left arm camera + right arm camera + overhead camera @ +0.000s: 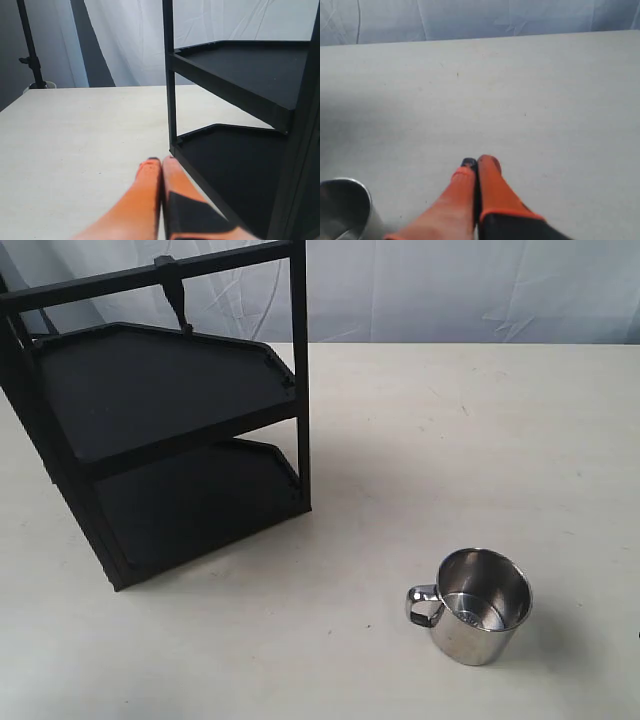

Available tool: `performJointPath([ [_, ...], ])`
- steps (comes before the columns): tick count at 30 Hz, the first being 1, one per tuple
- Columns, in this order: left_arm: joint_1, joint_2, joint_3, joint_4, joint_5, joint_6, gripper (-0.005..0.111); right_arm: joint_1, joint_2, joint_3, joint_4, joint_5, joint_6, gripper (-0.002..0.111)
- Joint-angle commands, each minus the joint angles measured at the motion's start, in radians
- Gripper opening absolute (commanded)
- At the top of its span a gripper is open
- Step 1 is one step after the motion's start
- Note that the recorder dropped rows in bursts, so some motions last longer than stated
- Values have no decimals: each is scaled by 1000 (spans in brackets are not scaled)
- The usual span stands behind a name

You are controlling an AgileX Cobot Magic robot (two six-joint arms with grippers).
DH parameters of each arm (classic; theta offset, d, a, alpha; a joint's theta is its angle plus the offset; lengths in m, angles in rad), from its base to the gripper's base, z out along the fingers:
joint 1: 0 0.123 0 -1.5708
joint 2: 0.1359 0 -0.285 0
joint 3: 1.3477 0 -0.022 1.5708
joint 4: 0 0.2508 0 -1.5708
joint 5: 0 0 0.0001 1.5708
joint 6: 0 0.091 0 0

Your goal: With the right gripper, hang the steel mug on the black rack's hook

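Note:
The steel mug (480,606) stands upright on the table at the front right, its looped handle pointing left. In the right wrist view only the mug's rim (342,205) shows at the picture's edge, beside and apart from my right gripper (479,162), which is shut with nothing between its orange fingers. The black rack (160,430) stands at the back left, with the hook (176,295) hanging from its top crossbar. My left gripper (161,161) is shut and empty, close to the rack's corner post (171,115). Neither gripper shows in the exterior view.
The pale table (450,440) stretches from the rack to the mug and beyond. A white curtain (450,285) hangs behind the table. A dark stand (31,50) rises past the table's far edge in the left wrist view.

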State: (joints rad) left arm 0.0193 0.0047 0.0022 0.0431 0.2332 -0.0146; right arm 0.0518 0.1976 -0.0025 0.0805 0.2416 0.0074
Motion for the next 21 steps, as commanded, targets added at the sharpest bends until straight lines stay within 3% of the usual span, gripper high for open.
performJointPath([
  [1, -1, -5, -2, -1, -2, -2, 2, 4, -7, 2, 80, -220, 57, -1],
  [7, -1, -5, -2, -1, -2, -2, 2, 8, -7, 2, 549, -486, 443, -1],
  [11, -1, -5, -2, -1, -2, -2, 2, 8, -7, 2, 576, -476, 510, -1],
  [16, -1, -5, -2, -1, -2, -2, 2, 8, 40, -109, 488, -150, 425, -1],
  [21, -1, -5, -2, -1, -2, -2, 2, 8, 313, -409, 133, 250, 379, -1],
])
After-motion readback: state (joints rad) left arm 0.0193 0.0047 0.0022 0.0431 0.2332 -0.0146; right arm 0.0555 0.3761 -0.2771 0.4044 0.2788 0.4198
